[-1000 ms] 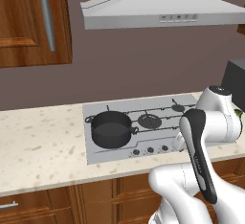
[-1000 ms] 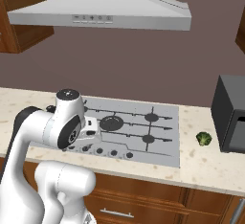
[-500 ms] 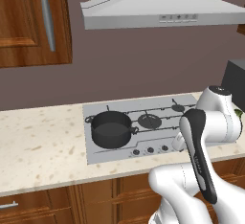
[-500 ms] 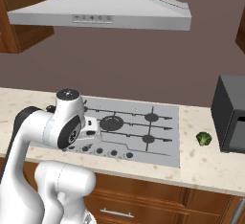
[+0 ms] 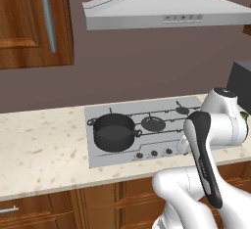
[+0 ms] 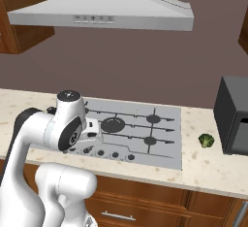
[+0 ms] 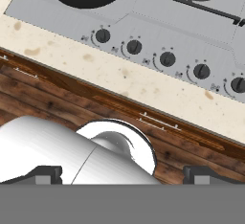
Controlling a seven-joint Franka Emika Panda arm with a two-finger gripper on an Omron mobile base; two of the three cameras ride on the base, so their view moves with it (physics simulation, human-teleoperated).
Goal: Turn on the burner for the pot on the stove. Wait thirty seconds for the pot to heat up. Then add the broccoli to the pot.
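Glossy white rounded arm point(image 5: 215, 125), dark joints

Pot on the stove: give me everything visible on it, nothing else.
The pot is short, round and dark grey-black, matte like metal, with a small loop handle on each side. It has no lid and looks empty inside. It stands upright on the black grate bars over the front left burner of the stove, just behind the knob row. Nothing else touches it.
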